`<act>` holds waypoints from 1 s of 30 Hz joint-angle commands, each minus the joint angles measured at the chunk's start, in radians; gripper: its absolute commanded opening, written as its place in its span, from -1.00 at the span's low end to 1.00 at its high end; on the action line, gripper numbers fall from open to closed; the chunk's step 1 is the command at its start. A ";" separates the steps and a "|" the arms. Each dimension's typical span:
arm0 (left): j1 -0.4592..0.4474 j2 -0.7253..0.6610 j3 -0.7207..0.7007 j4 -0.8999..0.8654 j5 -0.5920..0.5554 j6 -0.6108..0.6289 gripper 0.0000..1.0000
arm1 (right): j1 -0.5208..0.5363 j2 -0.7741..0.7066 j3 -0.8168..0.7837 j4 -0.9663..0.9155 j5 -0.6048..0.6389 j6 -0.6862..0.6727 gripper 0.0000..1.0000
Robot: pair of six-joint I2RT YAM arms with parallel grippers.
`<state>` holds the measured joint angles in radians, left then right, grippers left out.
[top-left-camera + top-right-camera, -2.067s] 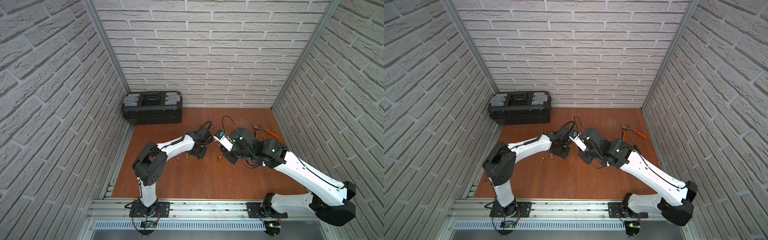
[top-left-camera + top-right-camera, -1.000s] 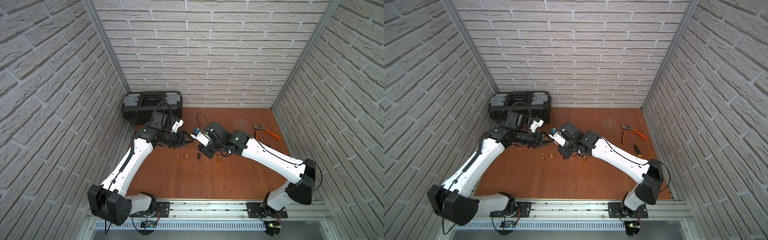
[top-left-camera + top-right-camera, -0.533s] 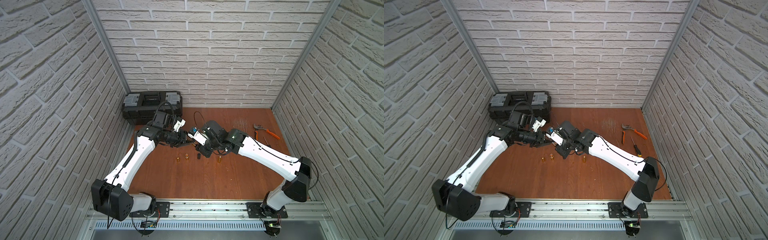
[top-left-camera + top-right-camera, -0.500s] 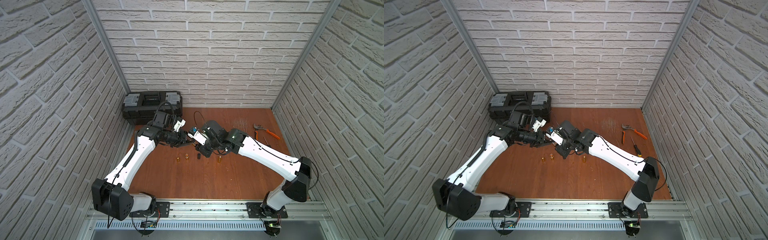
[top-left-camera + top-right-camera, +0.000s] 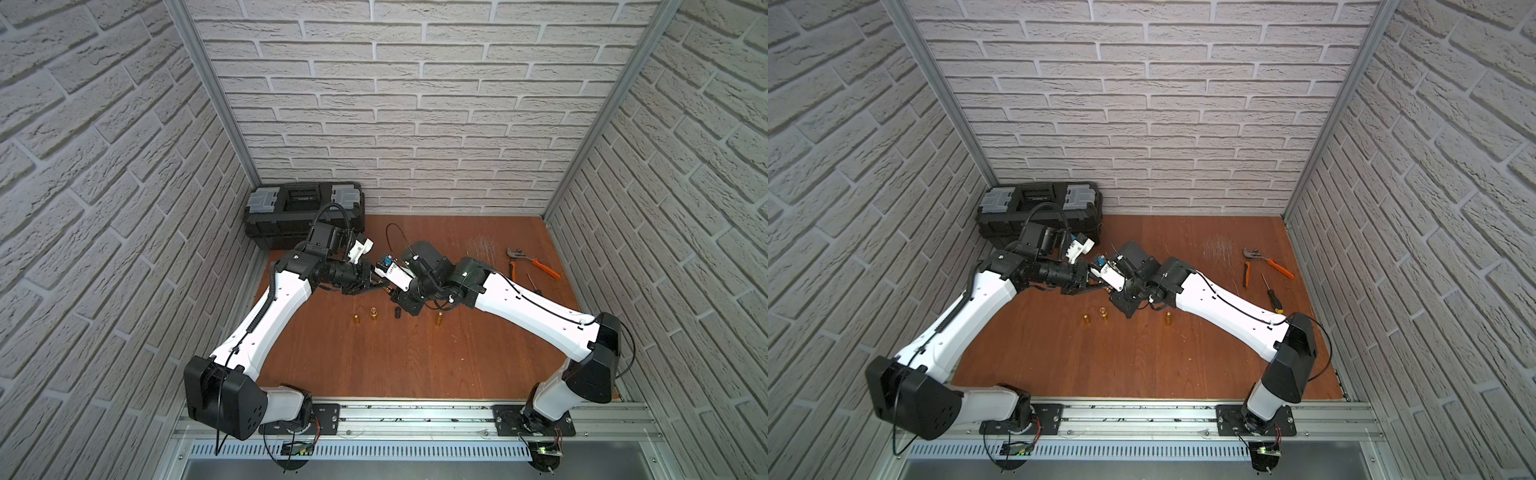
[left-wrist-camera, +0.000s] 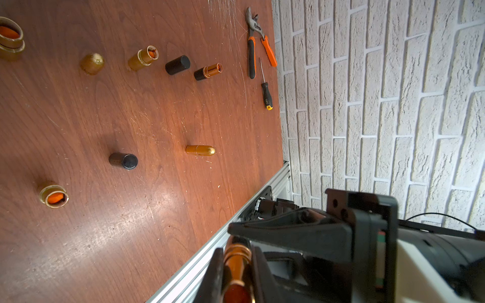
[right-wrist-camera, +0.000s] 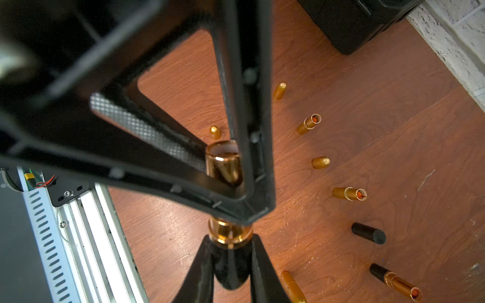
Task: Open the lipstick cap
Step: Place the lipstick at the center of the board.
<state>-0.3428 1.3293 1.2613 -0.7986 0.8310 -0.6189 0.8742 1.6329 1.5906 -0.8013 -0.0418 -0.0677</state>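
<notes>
item: lipstick [image 7: 229, 233], carried in the air over the table [image 5: 415, 365], above its back half and nearer its left edge than its right, touching nothing but the two tools. right gripper [image 7: 231, 253]: clenched on the black base, fingertips stopping just short of the gold collar, so the joint is left bare. left gripper [image 7: 223, 168]: clamped from the opposite side on the gold part beyond that collar; the far end of that part looks hollow in the right wrist view, so whether it is the cap itself or the inner tube cannot be told. reason for the hold, as judged: the two grips sit nose to nose on one line along the tube, one to anchor and one to draw straight off, and the height keeps either end from dragging on the wood. beneath, well apart from the held piece: loose black cap [image 7: 368, 233], uncapped black lipstick [image 7: 393, 282], rounded gold pieces [image 7: 320, 162] and open gold tubes [image 7: 350, 194] in a loose row, likely set aside where they do not block the pull. toolbox [image 5: 305, 216]: back left corner. pliers [image 5: 1266, 262] and screwdriver [image 5: 1271, 297]: beside the right edge, out of the arms' way.
</notes>
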 commanded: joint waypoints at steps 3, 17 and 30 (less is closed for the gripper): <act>-0.003 0.002 0.029 -0.027 -0.037 0.030 -0.72 | -0.001 0.014 0.061 0.003 0.022 -0.007 -0.53; 0.036 -0.030 0.060 -0.070 -0.246 0.031 -0.71 | -0.004 -0.108 0.000 -0.054 0.125 -0.016 -0.39; -0.322 0.079 -0.037 0.193 -0.755 0.117 -0.68 | -0.004 -0.366 -0.120 -0.096 0.258 0.069 -0.32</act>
<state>-0.6014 1.3670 1.2469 -0.7204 0.2455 -0.5526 0.8738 1.3067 1.5028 -0.8845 0.1402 -0.0299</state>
